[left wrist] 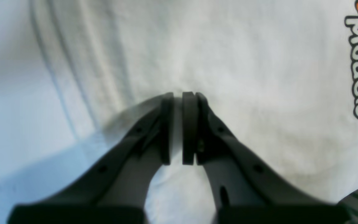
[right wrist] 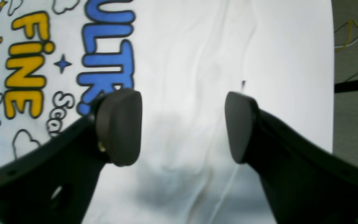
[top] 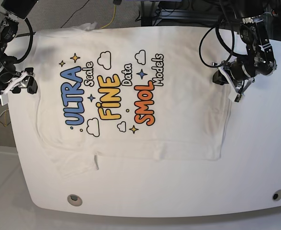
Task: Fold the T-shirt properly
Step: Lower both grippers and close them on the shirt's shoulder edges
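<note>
The T-shirt [top: 130, 96], white with a blue, yellow and orange word print plus clouds and stars, lies spread flat and unfolded, print side up, across the white worktop [top: 178, 191].

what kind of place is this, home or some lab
Most likely a robotics lab or test bench, not a home. A white table with round mounting holes carries two robot arms over a spread T-shirt, loose cables trail on the grey floor behind, and a metal frame stands beyond the table's far edge.
</note>
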{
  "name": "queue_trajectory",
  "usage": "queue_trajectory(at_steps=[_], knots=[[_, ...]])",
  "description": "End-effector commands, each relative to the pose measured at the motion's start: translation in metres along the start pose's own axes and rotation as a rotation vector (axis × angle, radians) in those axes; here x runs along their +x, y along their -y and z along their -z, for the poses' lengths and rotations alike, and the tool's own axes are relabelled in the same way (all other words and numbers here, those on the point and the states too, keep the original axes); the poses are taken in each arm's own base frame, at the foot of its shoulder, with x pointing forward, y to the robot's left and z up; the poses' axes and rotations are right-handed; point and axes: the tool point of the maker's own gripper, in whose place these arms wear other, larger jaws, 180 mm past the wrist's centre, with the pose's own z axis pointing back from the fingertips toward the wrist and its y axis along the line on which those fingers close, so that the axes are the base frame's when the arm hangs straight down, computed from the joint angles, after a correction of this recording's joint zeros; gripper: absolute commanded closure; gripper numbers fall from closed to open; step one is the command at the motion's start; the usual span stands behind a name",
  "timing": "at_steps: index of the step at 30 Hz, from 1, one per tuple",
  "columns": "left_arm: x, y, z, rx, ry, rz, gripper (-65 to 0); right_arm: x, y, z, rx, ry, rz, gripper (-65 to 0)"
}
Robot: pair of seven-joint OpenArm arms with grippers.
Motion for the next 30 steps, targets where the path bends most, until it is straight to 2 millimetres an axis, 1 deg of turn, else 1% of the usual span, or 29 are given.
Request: queue_trajectory(at_steps=[1, 3, 7, 8, 10, 13, 14, 17, 19, 20, 21, 23, 27, 30], knots=[[0.002, -0.007, 0.000, 0.014, -0.006, 0.000, -3.8, 0.022, 0.000, -0.003, -0.005, 0.064, -0.003, -41.8], [-0.001, -0.007, 0.001, 0.011, -0.013, -0.008, -3.8, 0.017, -0.001, 0.002, -0.019, 0.044, 0.015, -41.8], [-0.003, -0.007, 0.002, 0.008, -0.017, -0.013, -3.8, 0.024, -0.010, 0.015, -0.030, 0.020, -0.015, -41.7], [-0.003, -0.007, 0.002, 0.008, -0.017, -0.013, -3.8, 0.024, -0.014, 0.019, -0.029, 0.009, -0.029, -41.3], [-0.003, -0.006, 0.003, 0.006, -0.018, -0.015, -3.8, 0.023, -0.023, 0.027, -0.023, -0.014, -0.056, -38.5], [-0.004, -0.005, 0.003, 0.005, -0.018, -0.017, -3.8, 0.024, -0.033, 0.037, -0.021, -0.034, -0.092, -29.5], [-0.004, -0.005, 0.004, 0.004, -0.018, -0.017, -3.8, 0.024, -0.034, 0.040, -0.026, -0.036, -0.095, -24.3], [-0.004, -0.005, 0.004, 0.004, -0.018, -0.017, -3.8, 0.022, -0.033, 0.044, -0.057, -0.050, -0.102, -11.8], [-0.004, -0.005, 0.004, 0.004, -0.018, -0.017, -3.8, 0.018, -0.031, 0.046, -0.085, -0.069, -0.117, -6.2], [-0.004, -0.005, 0.004, 0.004, -0.018, -0.017, -3.8, 0.019, -0.030, 0.046, -0.094, -0.071, -0.125, -4.9], [-0.004, -0.005, 0.004, 0.004, -0.018, -0.017, -3.8, 0.018, -0.029, 0.047, -0.105, -0.078, -0.130, -4.4], [-0.004, -0.005, 0.004, 0.004, -0.018, -0.017, -3.8, 0.013, -0.028, 0.050, -0.125, -0.098, -0.133, -5.4], [-0.004, -0.005, 0.004, 0.004, -0.018, -0.017, -3.8, -0.006, -0.022, 0.058, -0.145, -0.159, -0.118, -7.9], [-0.004, -0.004, 0.004, 0.002, -0.017, -0.018, -3.8, -0.018, -0.019, 0.063, -0.138, -0.196, -0.113, -7.7]])
